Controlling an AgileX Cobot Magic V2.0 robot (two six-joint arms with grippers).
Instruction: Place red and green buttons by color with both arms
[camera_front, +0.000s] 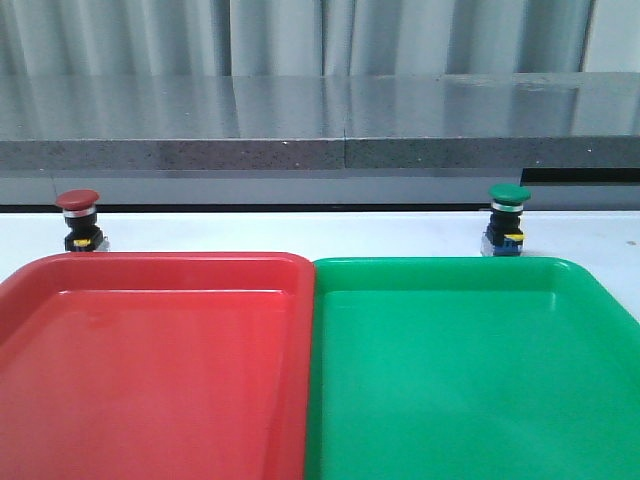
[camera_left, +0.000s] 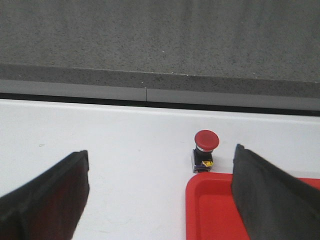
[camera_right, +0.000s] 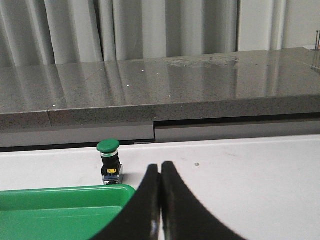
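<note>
The red button stands upright on the white table just beyond the far left corner of the red tray. In the left wrist view the red button sits ahead of my open left gripper, nearer one black finger, with nothing between the jaws. The green button stands upright beyond the far edge of the green tray. My right gripper is shut on nothing, and the green button stands apart from it, by the tray corner. Neither arm shows in the front view.
A grey stone ledge runs along the back of the white table, with pale curtains behind it. The two trays lie side by side, touching, and fill the near part of the table.
</note>
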